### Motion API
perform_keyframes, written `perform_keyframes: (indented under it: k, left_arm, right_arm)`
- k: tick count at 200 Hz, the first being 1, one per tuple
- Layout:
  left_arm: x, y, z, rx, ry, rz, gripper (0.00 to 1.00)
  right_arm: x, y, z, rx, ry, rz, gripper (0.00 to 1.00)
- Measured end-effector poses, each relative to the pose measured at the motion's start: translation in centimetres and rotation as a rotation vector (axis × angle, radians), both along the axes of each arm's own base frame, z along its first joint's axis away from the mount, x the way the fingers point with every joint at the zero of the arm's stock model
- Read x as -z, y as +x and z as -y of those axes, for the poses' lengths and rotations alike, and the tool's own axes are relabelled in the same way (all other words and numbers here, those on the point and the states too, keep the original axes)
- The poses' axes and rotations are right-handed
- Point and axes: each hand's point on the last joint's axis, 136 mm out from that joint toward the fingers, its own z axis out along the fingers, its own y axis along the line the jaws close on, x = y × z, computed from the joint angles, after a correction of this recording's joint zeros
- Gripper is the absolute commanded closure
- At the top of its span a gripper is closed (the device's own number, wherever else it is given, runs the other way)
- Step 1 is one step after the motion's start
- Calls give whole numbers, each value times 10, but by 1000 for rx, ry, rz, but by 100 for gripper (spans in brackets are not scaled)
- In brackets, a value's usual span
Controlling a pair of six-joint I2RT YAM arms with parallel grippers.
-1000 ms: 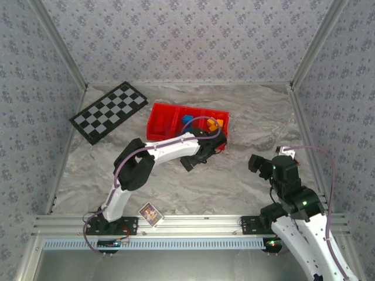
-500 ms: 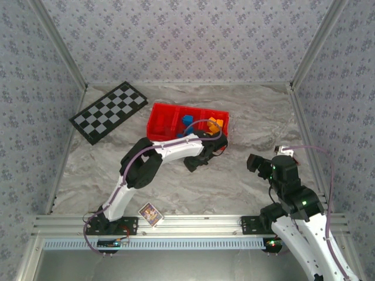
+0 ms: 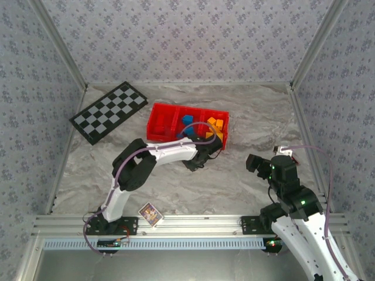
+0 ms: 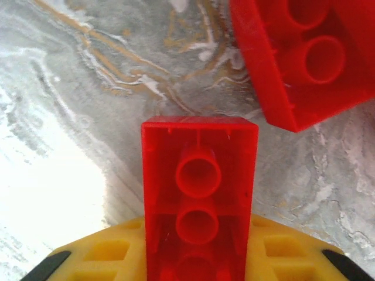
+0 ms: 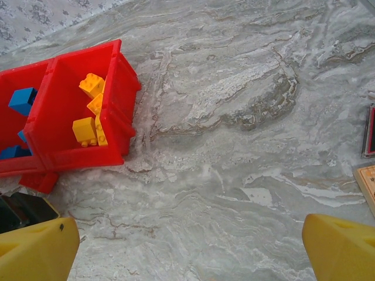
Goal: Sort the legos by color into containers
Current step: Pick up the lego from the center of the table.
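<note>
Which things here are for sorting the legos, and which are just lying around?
For the job: held red brick, loose red brick, blue bricks, yellow bricks, red tray.
Just lying about: checkered board, little card.

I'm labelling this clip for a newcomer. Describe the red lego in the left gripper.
Find the red tray on the marble table; the left gripper sits off its near wall. The lego is clamped between its yellow fingers, hollow underside showing, while the other red lego lies loose.
</note>
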Motion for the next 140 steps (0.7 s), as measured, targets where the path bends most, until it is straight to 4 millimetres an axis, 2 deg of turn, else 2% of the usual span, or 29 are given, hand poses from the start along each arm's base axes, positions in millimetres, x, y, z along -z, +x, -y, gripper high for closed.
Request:
perform_keyframes:
  k: [24, 60, 73, 86, 106, 140]
  left_arm:
    - [-1, -2, -6, 2, -35, 23, 80]
    - [-11, -7, -40, 81, 52, 40, 75]
    - [-24, -7, -48, 126, 73, 65, 75]
    - [-43, -5, -56, 156, 74, 107, 71]
    - [-74, -1, -71, 187, 66, 178, 70]
    - [-110, 21, -113, 188, 67, 262, 73]
  right_arm:
    - [1, 0, 0, 0, 0, -1, 0]
    - [1, 0, 0, -2, 0, -1, 0]
    - [2, 0, 0, -2, -1, -4, 0]
    - [4, 0, 0, -1, -3, -7, 0]
    - [4, 0, -1, -3, -3, -8, 0]
    - [4, 0, -1, -3, -3, -8, 0]
